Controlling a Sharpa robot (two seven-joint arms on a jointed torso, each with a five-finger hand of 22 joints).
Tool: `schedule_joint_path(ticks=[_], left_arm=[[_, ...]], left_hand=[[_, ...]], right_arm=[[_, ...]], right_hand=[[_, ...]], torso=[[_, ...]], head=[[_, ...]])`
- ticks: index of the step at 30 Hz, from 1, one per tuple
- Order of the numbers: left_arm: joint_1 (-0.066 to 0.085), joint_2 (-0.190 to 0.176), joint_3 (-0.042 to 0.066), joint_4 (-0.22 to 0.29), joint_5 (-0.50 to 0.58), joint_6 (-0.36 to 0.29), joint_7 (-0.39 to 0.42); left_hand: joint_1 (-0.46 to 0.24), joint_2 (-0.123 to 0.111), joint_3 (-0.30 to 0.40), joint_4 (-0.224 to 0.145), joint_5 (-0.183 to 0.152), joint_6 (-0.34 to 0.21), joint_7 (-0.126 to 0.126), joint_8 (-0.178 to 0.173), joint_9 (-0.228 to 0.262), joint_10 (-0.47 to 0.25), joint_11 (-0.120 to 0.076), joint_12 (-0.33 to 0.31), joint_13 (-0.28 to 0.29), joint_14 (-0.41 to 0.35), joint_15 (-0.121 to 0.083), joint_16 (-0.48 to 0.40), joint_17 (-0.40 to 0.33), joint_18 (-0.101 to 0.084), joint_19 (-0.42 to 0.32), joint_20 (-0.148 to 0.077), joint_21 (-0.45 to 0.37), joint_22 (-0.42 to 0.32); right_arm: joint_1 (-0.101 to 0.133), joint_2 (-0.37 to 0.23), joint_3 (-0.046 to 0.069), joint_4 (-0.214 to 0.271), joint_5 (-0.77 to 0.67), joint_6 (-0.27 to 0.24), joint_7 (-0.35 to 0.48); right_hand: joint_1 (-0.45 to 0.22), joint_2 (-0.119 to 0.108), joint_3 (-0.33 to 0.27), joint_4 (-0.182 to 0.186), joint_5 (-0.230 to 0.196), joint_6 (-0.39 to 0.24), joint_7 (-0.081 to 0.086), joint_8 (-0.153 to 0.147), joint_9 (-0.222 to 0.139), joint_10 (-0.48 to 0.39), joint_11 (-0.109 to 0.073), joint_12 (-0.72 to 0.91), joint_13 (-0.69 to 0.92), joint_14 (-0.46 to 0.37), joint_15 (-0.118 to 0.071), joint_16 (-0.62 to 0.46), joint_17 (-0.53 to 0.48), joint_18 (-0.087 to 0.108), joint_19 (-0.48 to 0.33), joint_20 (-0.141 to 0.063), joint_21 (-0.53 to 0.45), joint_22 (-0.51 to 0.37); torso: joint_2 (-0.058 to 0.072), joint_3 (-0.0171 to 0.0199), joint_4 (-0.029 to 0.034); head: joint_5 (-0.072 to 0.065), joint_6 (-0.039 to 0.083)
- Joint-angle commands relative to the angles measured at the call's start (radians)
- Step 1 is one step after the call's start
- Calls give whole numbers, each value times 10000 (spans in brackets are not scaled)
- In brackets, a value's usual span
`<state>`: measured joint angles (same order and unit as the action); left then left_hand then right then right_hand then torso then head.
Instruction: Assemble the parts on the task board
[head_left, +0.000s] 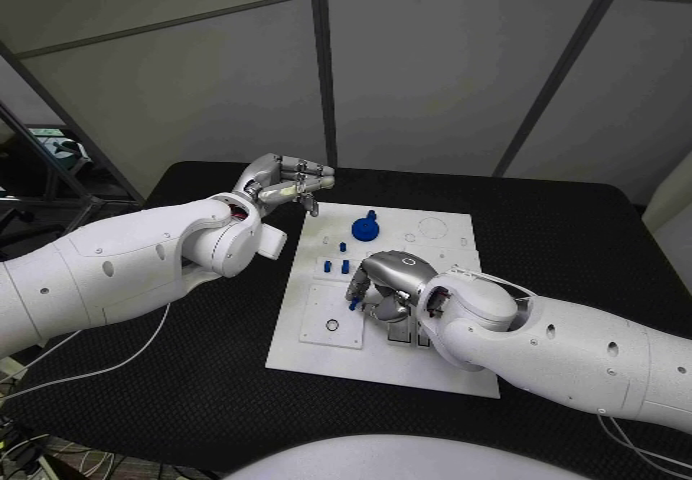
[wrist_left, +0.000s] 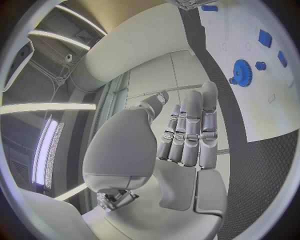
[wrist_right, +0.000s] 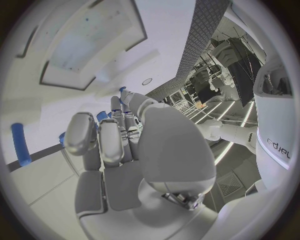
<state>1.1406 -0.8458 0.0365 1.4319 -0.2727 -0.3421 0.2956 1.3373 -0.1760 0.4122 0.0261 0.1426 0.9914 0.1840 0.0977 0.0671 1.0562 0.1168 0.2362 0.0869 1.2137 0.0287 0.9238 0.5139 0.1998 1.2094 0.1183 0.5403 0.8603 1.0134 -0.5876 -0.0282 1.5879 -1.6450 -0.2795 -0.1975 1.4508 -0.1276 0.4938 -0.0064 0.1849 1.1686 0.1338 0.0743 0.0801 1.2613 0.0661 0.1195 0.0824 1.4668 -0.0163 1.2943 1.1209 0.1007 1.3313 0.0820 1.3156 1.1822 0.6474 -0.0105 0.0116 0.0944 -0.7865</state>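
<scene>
The white task board (head_left: 433, 362) lies mid-table. A blue gear (head_left: 366, 228) stands at its far end, with small blue pegs (head_left: 336, 266) upright just nearer; the left wrist view shows the gear (wrist_left: 241, 70) and pegs (wrist_left: 265, 37) too. My right hand (head_left: 387, 285) is above the board's middle, fingers curled over a small blue part (head_left: 355, 294). Blue bits (wrist_right: 100, 116) show between its fingertips, but I cannot tell if it grips one. A blue peg (wrist_right: 20, 144) lies beside it. My left hand (head_left: 289, 183) hovers off the board's far left corner, fingers straight (wrist_left: 190, 130), holding nothing.
A square inset plate (head_left: 329, 335) with a ring hole occupies the board's near left. Grey pieces (head_left: 405, 336) sit under my right wrist. Round outlines (head_left: 430, 228) mark the far right of the board. Black table (head_left: 216, 340) surrounds the board; a thin cable (head_left: 137, 352) crosses its left side.
</scene>
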Motion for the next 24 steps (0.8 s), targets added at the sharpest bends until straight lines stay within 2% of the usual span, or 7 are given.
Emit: schedule_joint_path(ticks=[1, 7, 10, 13, 18, 24], left_arm=[[17, 15, 6, -3, 43, 139, -17], [17, 31, 5, -12, 43, 147, -28], [17, 37, 5, -17, 43, 147, -30], [17, 41, 5, -26, 43, 147, -32], [17, 48, 5, -45, 43, 152, -38], [17, 62, 3, -80, 43, 160, -48]], left_hand=[[19, 108, -46, 4, 4, -52, 26, -56, -12, -110, 0, 52, 2, -45, 3, 63, -17, -185, -10, 45, -75, -14], [19, 108, -46, 4, 4, -52, 26, -56, -12, -110, 0, 52, 2, -45, 3, 63, -17, -185, -10, 45, -75, -14], [19, 108, -46, 4, 4, -52, 26, -56, -12, -110, 0, 52, 2, -45, 3, 63, -17, -185, -10, 45, -75, -14], [19, 108, -46, 4, 4, -52, 26, -56, -12, -110, 0, 52, 2, -45, 3, 63, -17, -185, -10, 45, -75, -14], [19, 108, -46, 4, 4, -52, 26, -56, -12, -110, 0, 52, 2, -45, 3, 63, -17, -185, -10, 45, -75, -14], [28, 115, -59, 5, 6, -66, 30, -62, -12, -132, 4, 63, 2, -53, 8, 67, -29, -185, -9, 48, -86, -23]], right_arm=[[4, 14, -7, -3, -102, 194, -53], [4, 57, -15, -10, -105, 437, -36], [5, 58, -81, -34, -96, 434, 42], [5, 59, -112, -60, -80, 349, 89], [6, 49, -136, -78, -66, 98, 137], [6, 12, -144, -50, -45, -244, 216]], right_hand=[[-67, 20, 67, 18, 42, 22, 45, 52, 17, 8, -20, 18, 9, 364, -11, 25, -9, -134, -15, 61, 41, 2], [-216, -34, -23, 47, 61, -12, 48, 23, 15, -41, -13, -3, 9, 353, 2, 38, -29, -126, -57, 79, 25, -21], [-431, -129, -106, 122, 199, -336, 155, -119, -59, -387, 92, -188, -75, 323, 86, 8, -129, -98, -177, 129, -75, -167], [-652, -281, -178, 208, 246, -791, 319, -149, -145, -842, 271, -414, -182, 283, 229, -36, -253, -59, -328, 238, -220, -372], [-767, -410, -249, 235, 236, -1160, 339, -136, -155, -1395, 387, -538, -206, 232, 324, -78, -385, 1, -491, 355, -391, -605], [-783, -446, -293, 229, 234, -1284, 336, -127, -148, -1622, 417, -518, -200, 209, 350, -90, -442, 24, -549, 393, -458, -692]], torso=[[-5, -2, 3], [-6, -4, 1], [-9, -9, -9], [-13, -5, -16], [-13, -1, -10], [-12, 3, -12]], head=[[3, -4], [7, -6], [11, -5], [16, 0], [4, 2], [-3, 28]])
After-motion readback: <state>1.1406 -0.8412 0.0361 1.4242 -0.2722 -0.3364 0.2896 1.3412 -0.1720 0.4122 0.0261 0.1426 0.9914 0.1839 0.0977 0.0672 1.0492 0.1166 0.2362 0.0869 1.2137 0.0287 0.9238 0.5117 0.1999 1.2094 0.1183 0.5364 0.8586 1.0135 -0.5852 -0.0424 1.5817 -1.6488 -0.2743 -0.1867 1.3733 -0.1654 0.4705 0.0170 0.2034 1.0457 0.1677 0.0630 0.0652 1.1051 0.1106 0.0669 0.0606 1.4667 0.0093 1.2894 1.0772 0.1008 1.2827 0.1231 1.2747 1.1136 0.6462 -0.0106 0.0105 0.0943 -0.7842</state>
